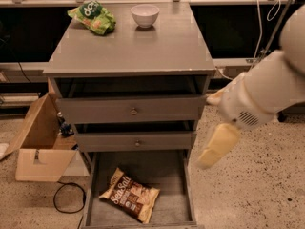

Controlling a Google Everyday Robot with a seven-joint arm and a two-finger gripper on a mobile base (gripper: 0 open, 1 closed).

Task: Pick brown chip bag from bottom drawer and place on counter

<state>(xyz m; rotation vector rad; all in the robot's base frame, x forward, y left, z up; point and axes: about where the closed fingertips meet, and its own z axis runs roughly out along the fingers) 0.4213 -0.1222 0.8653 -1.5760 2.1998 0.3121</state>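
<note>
Over speckled floor (pixel 252 194) beside the bottom drawer (pixel 167 174), your gripper (pixel 215 147) hangs, open and empty; swinging in low could clip its wall or shove the brown chip bag (pixel 129 200).

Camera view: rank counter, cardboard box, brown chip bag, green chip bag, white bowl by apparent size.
1. counter
2. cardboard box
3. brown chip bag
4. green chip bag (farther from the camera, so its rank against the brown one is unsure)
5. white bowl
The gripper hangs right of the bottom drawer.
</note>
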